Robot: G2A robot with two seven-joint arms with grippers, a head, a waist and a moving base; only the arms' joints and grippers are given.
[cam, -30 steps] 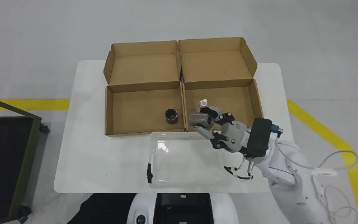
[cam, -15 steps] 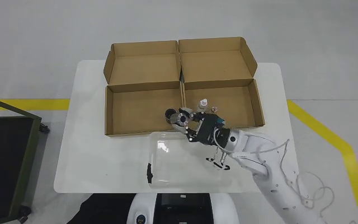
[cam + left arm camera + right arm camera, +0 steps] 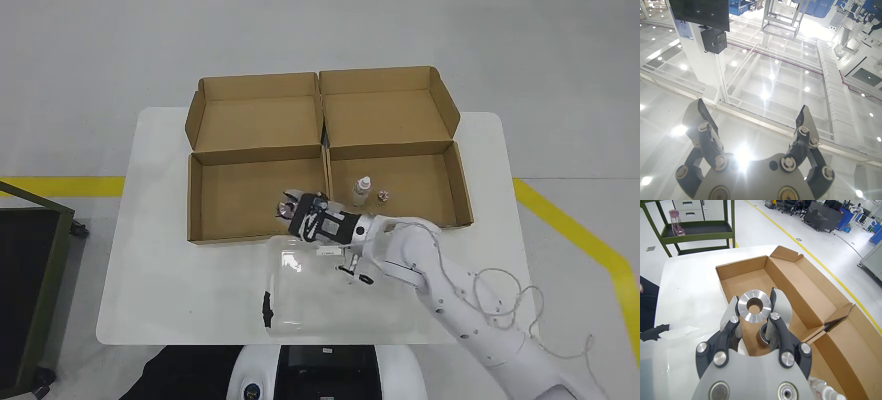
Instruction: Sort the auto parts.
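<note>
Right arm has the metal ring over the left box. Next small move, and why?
Probably lower the right gripper a little toward bare box floor before releasing. It is shut on the metal ring, which hangs above the left box, with the dark bushing lying just below. A drop from here might strike it.

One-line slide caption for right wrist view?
Right pincer grips a metal ring above a cardboard box containing a dark sleeve.
</note>
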